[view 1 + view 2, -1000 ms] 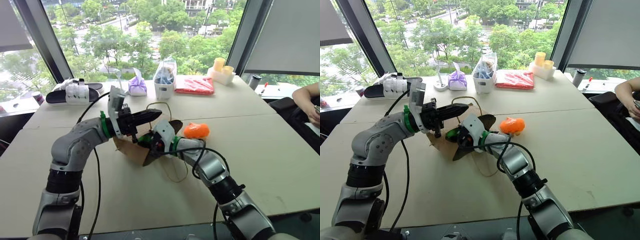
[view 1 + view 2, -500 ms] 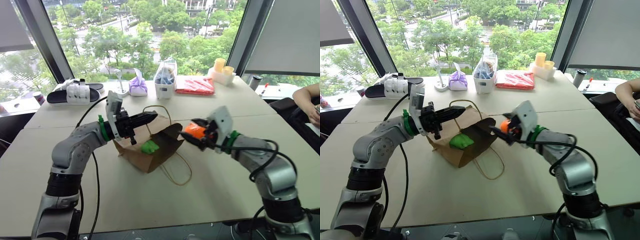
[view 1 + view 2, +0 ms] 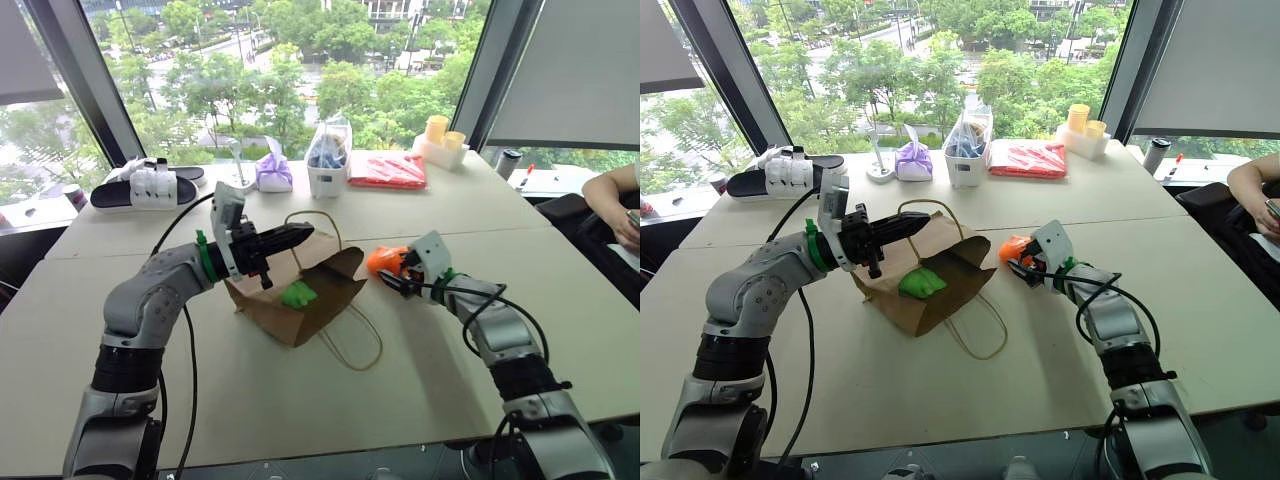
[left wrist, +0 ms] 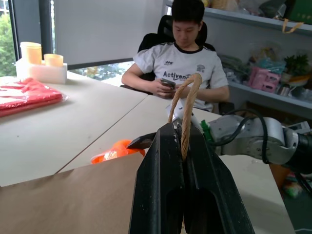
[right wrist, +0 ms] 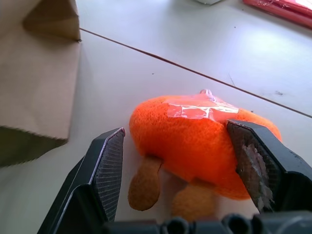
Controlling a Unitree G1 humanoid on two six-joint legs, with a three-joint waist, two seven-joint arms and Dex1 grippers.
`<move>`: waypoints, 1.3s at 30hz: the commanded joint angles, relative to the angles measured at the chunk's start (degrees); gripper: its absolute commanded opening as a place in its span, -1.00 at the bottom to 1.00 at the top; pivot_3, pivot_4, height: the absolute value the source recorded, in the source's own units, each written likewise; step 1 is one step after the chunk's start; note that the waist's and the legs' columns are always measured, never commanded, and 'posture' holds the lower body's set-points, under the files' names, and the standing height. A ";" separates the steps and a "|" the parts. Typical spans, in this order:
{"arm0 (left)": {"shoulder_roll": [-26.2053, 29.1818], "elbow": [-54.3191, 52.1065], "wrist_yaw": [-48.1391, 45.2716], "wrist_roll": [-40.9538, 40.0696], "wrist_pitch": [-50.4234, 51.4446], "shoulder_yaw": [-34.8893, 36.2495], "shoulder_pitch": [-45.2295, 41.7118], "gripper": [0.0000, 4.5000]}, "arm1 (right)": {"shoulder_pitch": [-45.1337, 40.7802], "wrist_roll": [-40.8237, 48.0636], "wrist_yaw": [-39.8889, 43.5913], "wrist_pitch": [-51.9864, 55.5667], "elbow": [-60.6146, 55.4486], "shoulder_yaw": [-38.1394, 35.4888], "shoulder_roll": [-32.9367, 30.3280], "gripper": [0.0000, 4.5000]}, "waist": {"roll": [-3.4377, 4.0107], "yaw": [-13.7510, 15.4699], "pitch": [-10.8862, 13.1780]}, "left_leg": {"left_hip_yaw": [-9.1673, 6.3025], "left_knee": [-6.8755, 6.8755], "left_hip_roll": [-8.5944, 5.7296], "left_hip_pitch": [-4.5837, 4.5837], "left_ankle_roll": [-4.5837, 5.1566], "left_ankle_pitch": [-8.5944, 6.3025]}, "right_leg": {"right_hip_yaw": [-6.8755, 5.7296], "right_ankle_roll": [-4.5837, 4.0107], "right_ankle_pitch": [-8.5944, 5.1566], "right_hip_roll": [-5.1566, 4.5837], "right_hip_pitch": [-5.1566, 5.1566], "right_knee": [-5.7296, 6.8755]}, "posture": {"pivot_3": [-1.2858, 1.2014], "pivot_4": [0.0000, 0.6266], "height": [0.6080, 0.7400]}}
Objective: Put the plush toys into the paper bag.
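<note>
Right gripper point(image 5: 180, 161) was spread wide, straddling the orange plush toy point(image 5: 200, 141) on the table point(image 3: 940, 400), nothing gripped yet. Sat beside the paper bag point(image 3: 300, 300), green plush toy point(image 3: 298, 294) inside. Left gripper point(image 4: 184, 146) was pinched on the bag's handle point(image 4: 187, 105).

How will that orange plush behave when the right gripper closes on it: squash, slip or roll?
The orange plush toy looks soft and fuzzy, so it will probably squash between the open right gripper fingers rather than slip. It looks light for its size. Its rounded body might roll if nudged, though the stubby feet resting on the table should limit that.
</note>
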 commanded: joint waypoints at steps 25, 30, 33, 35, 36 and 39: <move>0.50 -0.71 1.39 -0.67 -0.68 1.27 -1.27 -1.00 | 13.57 -1.68 4.71 11.99 -42.04 -4.80 -8.34 -0.99 | 0.07 -0.60 0.03 | -0.15 -0.04 -0.02 -0.13 -0.03 0.01 | 0.01 0.01 0.00 -0.01 -0.12 0.00 | 0.03 -0.52 1.00; 0.55 0.46 0.16 -0.47 -0.62 0.71 -1.92 -1.00 | 19.11 8.16 7.13 33.62 -65.80 -6.04 -10.03 -0.99 | 0.06 0.03 0.01 | -0.19 -0.01 0.03 0.02 0.31 -0.18 | 0.01 0.01 0.00 0.02 -0.02 0.02 | 0.03 -0.52 1.00; 0.43 0.80 -0.11 -0.61 -0.35 0.67 -2.50 -1.00 | 18.01 10.49 4.74 39.79 -69.91 -3.63 -7.76 -0.99 | 0.05 0.40 0.01 | -0.14 0.04 0.02 0.07 0.34 -0.20 | -0.03 0.00 -0.01 0.01 0.12 0.02 | 0.03 -0.52 1.00; 0.33 0.88 -0.17 -0.64 -0.25 0.60 -2.79 -1.00 | 16.71 10.87 2.80 41.24 -69.55 -1.65 -5.51 -0.99 | 0.05 0.47 0.01 | -0.09 0.09 0.02 0.07 0.34 -0.20 | -0.03 0.00 0.00 0.00 0.14 0.01 | 0.03 -0.52 1.00; 0.26 0.95 -0.16 -0.61 -0.21 0.57 -2.93 -1.00 | 16.23 11.02 2.27 41.66 -69.23 -1.20 -4.95 -0.99 | 0.05 0.51 0.01 | -0.09 0.09 0.01 0.07 0.34 -0.20 | -0.03 0.00 0.00 0.00 0.14 0.01 | 0.03 -0.52 1.00; 0.02 0.37 0.06 -1.11 0.27 0.68 -3.27 -1.00 | 13.33 9.39 0.40 39.36 -64.24 2.94 -2.32 -0.99 | 0.05 0.44 0.01 | -0.09 0.09 0.00 0.05 0.33 -0.19 | -0.03 0.00 0.00 -0.01 0.12 0.01 | 0.03 -0.52 1.00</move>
